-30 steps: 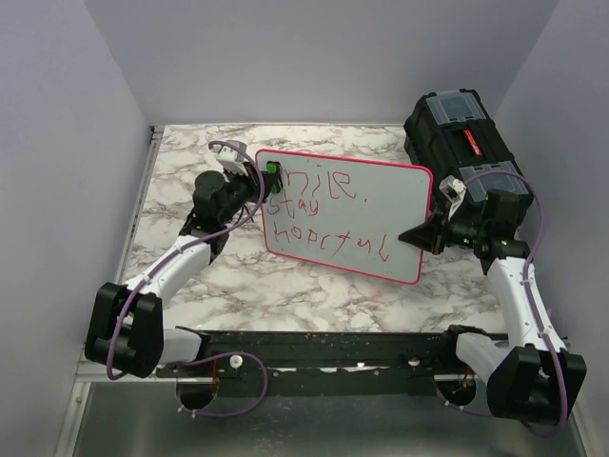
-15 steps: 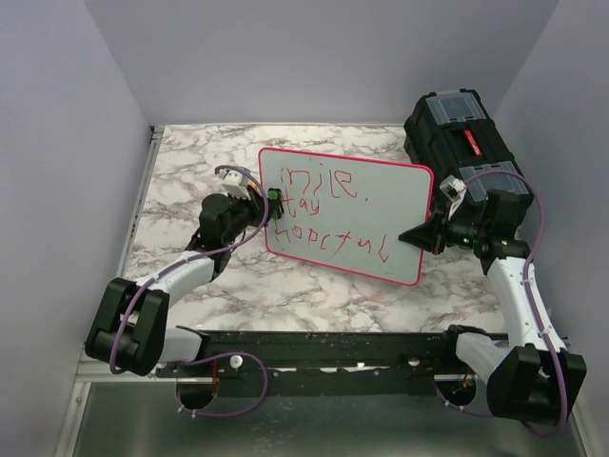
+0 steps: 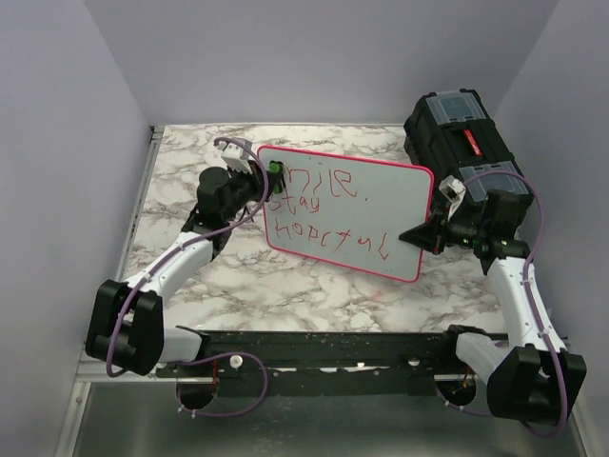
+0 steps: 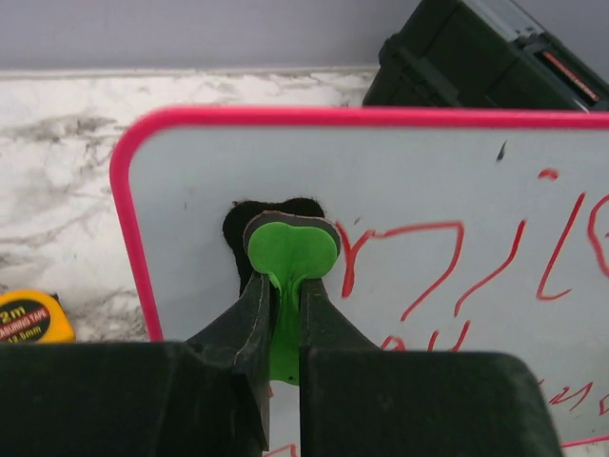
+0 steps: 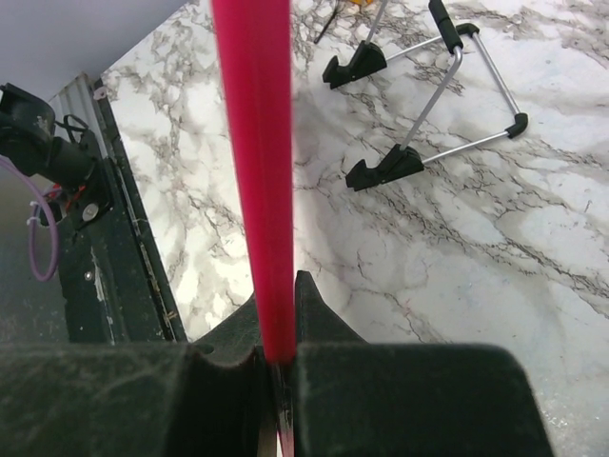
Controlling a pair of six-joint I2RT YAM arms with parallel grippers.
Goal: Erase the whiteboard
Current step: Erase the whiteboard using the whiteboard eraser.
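The whiteboard (image 3: 352,214), white with a pink-red rim and red lettering, stands tilted at mid table. It fills the left wrist view (image 4: 457,209). My left gripper (image 3: 270,179) is shut on a green eraser (image 4: 290,249) with a black pad, pressed on the board's upper left corner beside the first red letters. My right gripper (image 3: 419,235) is shut on the board's right rim, which shows as a pink-red bar in the right wrist view (image 5: 255,143). The board's wire stand with black feet (image 5: 385,167) rests on the marble behind it.
A black toolbox (image 3: 461,143) stands at the back right, close behind the right arm; its corner shows in the left wrist view (image 4: 495,52). A yellow tape measure (image 4: 33,317) lies on the marble left of the board. The table's black front rail (image 3: 314,347) runs along the near edge.
My left gripper with the eraser went down the board's left edge and has come back up to the top left corner. The first letters there are wiped. The right arm has not moved.
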